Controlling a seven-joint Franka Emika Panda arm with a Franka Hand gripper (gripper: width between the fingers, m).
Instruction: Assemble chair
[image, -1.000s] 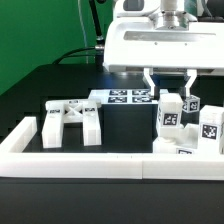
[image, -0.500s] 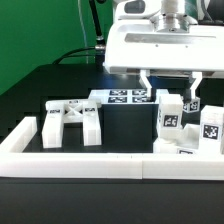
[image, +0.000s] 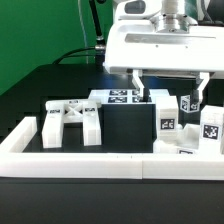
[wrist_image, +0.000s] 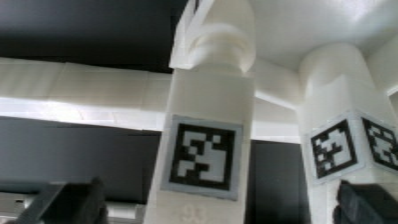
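One hand (image: 170, 97) open, astride leg (image: 168, 120) (upright)

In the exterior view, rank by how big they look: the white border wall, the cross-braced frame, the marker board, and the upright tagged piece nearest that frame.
1. border wall
2. cross-braced frame, though it sits near the camera
3. marker board and upright piece: too alike to rank; the board lies flat, farther back.

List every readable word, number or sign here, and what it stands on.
"93", on the upright piece in the wrist view; no words or brand marks are legible.
Otherwise only black-and-white square tags, which are coded patterns rather than text, show on the chair parts and the marker board.
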